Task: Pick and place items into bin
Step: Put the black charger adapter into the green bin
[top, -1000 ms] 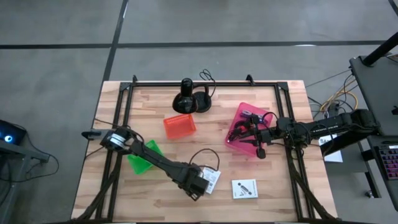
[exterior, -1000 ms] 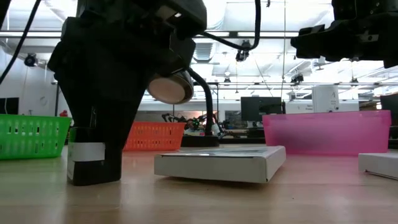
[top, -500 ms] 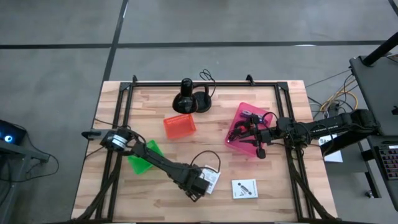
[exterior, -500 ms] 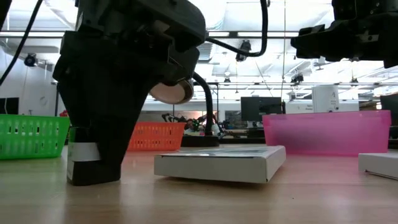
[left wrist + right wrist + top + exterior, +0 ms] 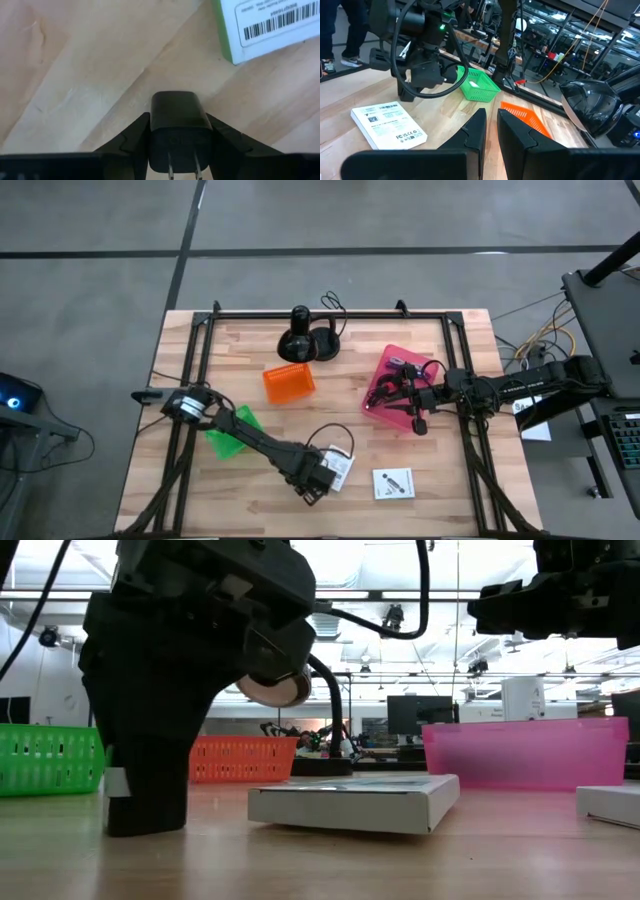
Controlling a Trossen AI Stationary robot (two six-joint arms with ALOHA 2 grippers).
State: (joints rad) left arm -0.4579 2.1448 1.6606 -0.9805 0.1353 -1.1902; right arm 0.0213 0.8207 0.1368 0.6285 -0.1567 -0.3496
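Starting at the left of the table (image 5: 180, 500): the green bin (image 5: 228, 436) sits beside the left arm's elbow. Farther along that arm, the left gripper (image 5: 315, 478) is down at the front of the table, and it is the one at work.

Its wrist view gives me the thing that matters. The tiny black cube (image 5: 178, 120), a small plug block, sits squarely between the jaws. One dark finger (image 5: 131, 140) is against each flank, so I read the jaws as clenched on it. Its two metal prongs point back toward the wrist, which puts its length along the gripper's reach and not across it. No turning of the wrist looks needed; my judgement is a straight lift comes next. It rests on bare wood.

Just past the cube lies the white printed card (image 5: 341, 468), barcode side toward the camera. It is near the cube but apart from it, and I'd watch that a finger doesn't drag it.

The second white card (image 5: 393, 482) lies flat on its own, well clear of both arms.

The pink bin (image 5: 420, 365) sits right of centre with the right gripper (image 5: 385, 395) hovering over it. Its jaws are drawn nearly together on nothing.

The left arm is far nearer the cube, and the green bin looks to me like the shorter carry.
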